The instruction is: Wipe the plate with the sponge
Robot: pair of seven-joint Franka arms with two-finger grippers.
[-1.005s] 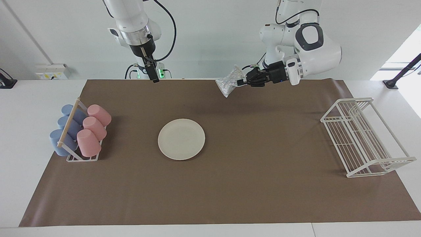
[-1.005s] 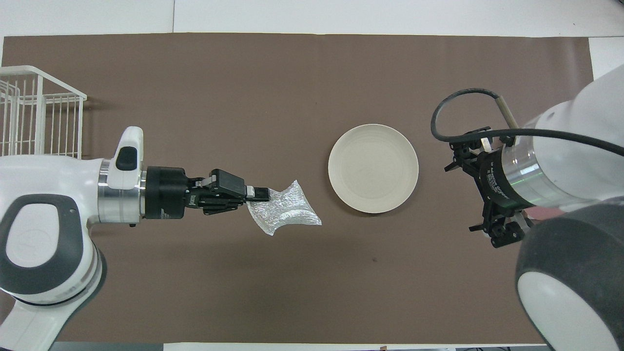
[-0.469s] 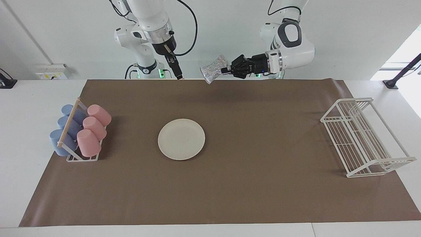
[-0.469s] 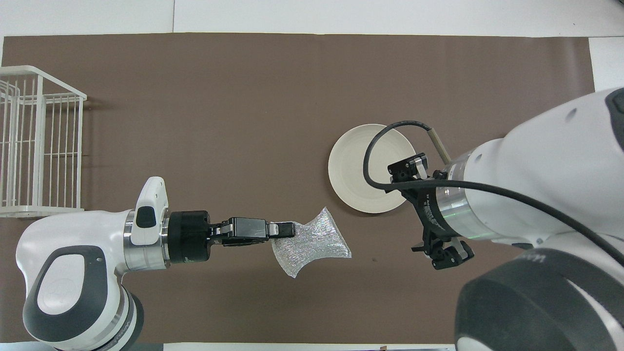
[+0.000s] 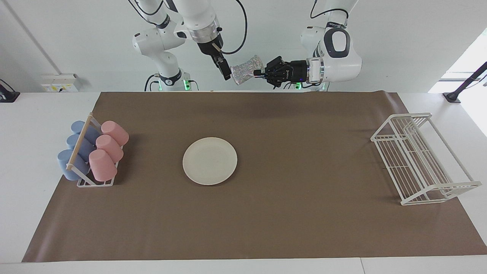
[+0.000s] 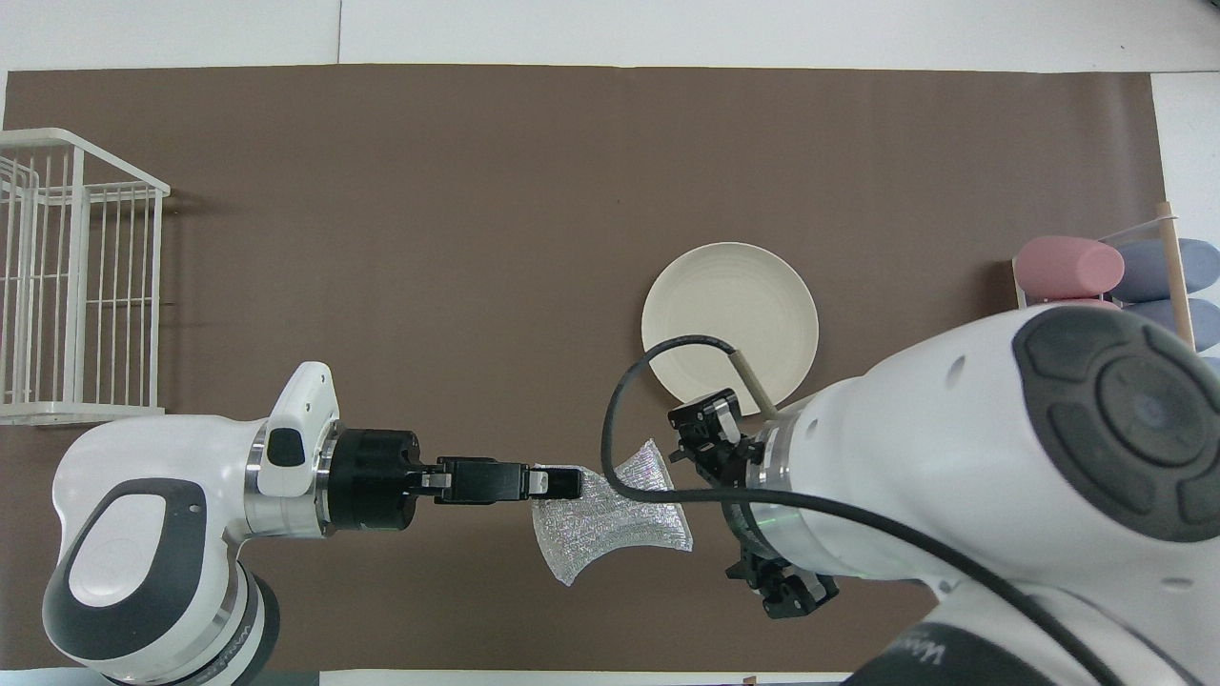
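Note:
The cream-white plate [image 5: 209, 161] lies flat on the brown mat, toward the right arm's end of the table; it also shows in the overhead view [image 6: 729, 314]. My left gripper [image 5: 260, 72] is shut on the silvery glittery sponge [image 5: 245, 71] and holds it high in the air over the mat's edge nearest the robots. In the overhead view the left gripper [image 6: 570, 483] pinches one edge of the sponge [image 6: 610, 522]. My right gripper [image 5: 226, 73] hangs right at the sponge's free end; whether it touches it I cannot tell. Its open fingers show on either side of its wrist in the overhead view.
A rack of pink and blue cups [image 5: 93, 152] lying on their sides stands at the right arm's end of the mat. A white wire dish rack [image 5: 418, 158] stands at the left arm's end. The brown mat [image 5: 304, 213] covers the table.
The left gripper has lifted the sponge and carried it toward the right arm. The right arm has swung in from its own end until its gripper reaches the sponge's free end.

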